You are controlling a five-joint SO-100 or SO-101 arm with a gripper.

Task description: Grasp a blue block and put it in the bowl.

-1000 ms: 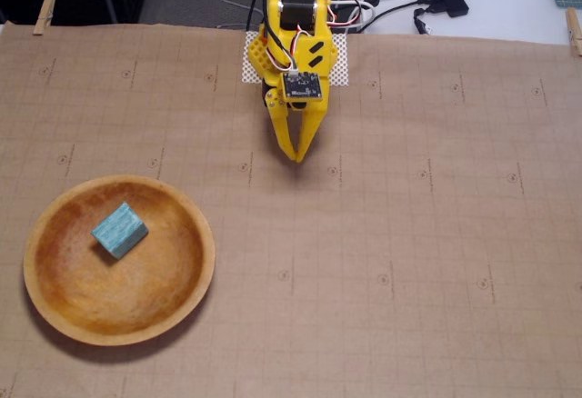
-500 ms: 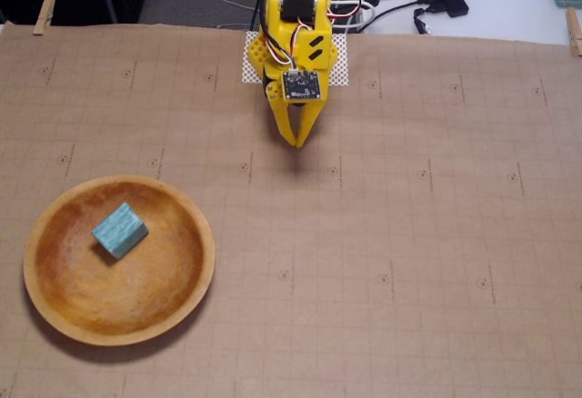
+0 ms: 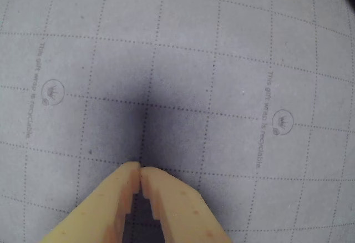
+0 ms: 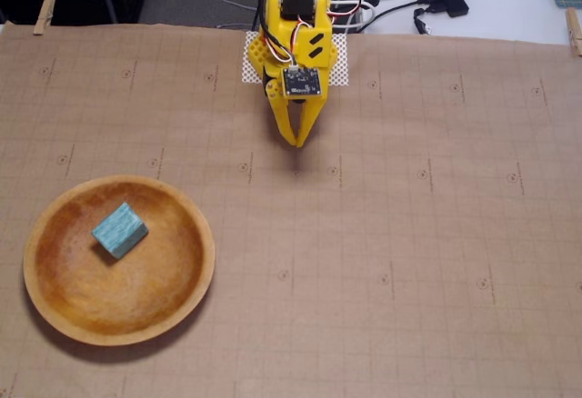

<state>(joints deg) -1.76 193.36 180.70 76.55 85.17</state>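
Blue block (image 4: 119,230) is lying inside the bowl (image 4: 202,262), left of centre in the fixed view.

The yellow hand (image 4: 296,142) is hanging empty, fingertips pressed together, well apart from the bowl over the paper-covered surface (image 4: 436,262). In the wrist view, gridded paper (image 3: 233,60) is showing the repeated print "This gift wrap is recyclable" beside crown marks.

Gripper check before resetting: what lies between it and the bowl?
Only bare brown paper separates gripper and bowl, seen in the fixed view.
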